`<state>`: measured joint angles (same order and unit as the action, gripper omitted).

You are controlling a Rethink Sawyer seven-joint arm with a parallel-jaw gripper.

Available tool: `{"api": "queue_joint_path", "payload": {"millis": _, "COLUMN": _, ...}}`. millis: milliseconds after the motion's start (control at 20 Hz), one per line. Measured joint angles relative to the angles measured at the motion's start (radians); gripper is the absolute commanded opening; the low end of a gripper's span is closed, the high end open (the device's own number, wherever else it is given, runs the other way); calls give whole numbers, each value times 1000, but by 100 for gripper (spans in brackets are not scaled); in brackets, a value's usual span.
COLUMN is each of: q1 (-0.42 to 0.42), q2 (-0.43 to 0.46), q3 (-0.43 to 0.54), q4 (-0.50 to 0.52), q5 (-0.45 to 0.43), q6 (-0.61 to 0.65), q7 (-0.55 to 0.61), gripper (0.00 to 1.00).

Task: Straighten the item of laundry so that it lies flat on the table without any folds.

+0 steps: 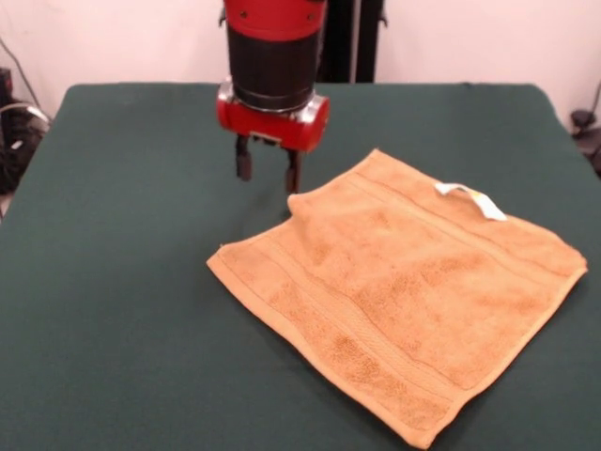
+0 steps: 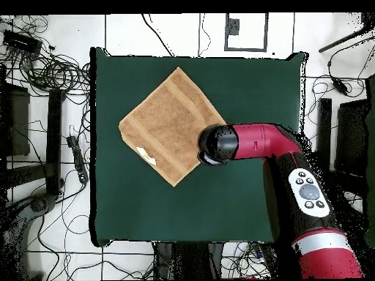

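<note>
The golden-orange towel lies spread on the dark green table, right of the middle in the front view. Its white tag loop sits on the far right edge. The towel edge nearest the gripper is puckered partway along. My gripper hangs well above the table at that edge, open and empty. In the overhead view the towel lies as a diamond with its tag at the lower left. The arm's wrist covers the towel's right corner and hides the gripper.
Bare green cloth surrounds the towel, with more of it towards the robot's side. The red arm reaches in from the lower right in the overhead view. Cables and stands lie on the floor around the table.
</note>
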<state>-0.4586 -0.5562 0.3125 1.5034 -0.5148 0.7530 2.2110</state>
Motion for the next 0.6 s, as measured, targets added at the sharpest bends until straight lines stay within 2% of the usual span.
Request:
{"api": "queue_joint_path", "payload": {"millis": 450, "q1": -26, "q2": 67, "q3": 0, "q4": -75, "q5": -45, "q6": -68, "q7": 0, "gripper": 100}}
{"api": "queue_joint_path", "payload": {"millis": 600, "q1": -42, "q2": 113, "q3": 0, "q4": -116, "q5": -49, "q6": -70, "q7": 0, "gripper": 100}}
